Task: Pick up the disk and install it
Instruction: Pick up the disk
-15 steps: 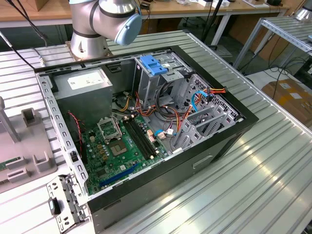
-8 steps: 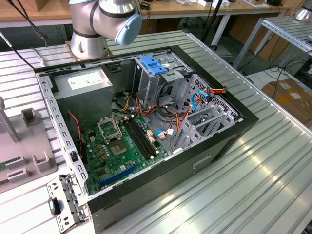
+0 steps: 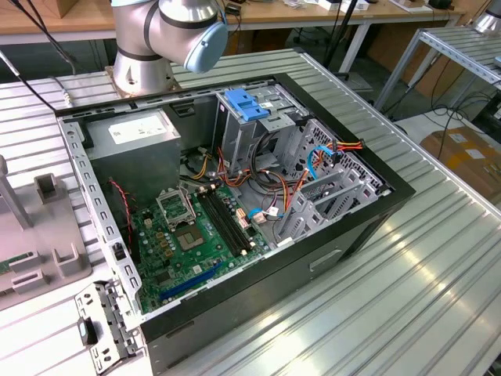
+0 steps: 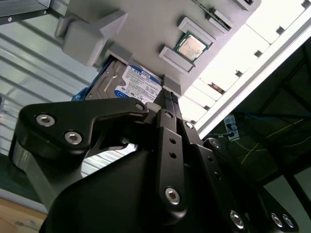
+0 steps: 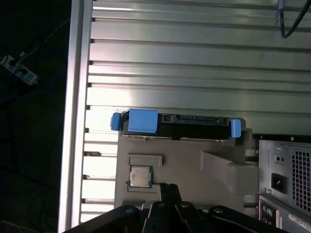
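The disk rests in a slot at the edge of a grey fixture tray, with its bright blue carrier rails at both ends. In the second wrist view the disk shows its white and blue label, partly covered by the tray's blocks. My gripper hovers above the tray and apart from the disk, close to a small processor chip. The black fingers sit pressed together with nothing between them. The open computer case lies on the ribbed table.
Inside the case are a metal drive cage with a light-blue latch, a grey power-supply box, the green motherboard and loose cables. The fixture tray is at the exterior view's left. The case rear panel stands beside the tray.
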`<state>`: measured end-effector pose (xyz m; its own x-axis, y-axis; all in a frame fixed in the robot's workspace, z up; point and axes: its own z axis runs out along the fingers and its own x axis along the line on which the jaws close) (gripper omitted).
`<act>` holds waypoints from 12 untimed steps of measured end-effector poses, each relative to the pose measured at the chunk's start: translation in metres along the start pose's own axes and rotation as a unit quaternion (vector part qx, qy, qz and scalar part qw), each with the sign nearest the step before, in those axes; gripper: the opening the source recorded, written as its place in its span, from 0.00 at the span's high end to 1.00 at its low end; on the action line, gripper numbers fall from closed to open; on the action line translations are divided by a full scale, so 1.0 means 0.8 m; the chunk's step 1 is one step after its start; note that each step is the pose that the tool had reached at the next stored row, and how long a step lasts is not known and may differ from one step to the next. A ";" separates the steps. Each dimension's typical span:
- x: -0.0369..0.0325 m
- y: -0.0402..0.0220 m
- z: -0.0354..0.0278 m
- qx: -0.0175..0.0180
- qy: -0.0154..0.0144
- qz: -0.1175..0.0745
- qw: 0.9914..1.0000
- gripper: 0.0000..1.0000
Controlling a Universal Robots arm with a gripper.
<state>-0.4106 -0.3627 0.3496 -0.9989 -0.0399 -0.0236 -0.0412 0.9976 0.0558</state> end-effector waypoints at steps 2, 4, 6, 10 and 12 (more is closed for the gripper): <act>0.0000 0.0000 0.0000 0.000 0.000 -0.008 1.000 0.89; 0.0000 0.0000 0.0000 0.000 0.001 -0.018 1.000 0.89; 0.0000 0.0000 0.0000 -0.001 0.002 -0.027 1.000 0.89; 0.0000 0.0000 0.0000 -0.001 0.003 -0.047 0.999 0.89; 0.0000 0.0000 0.0000 -0.001 0.003 -0.057 0.998 0.89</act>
<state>-0.4105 -0.3627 0.3496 -0.9880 -0.1528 -0.0236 -0.1539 0.9865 0.0559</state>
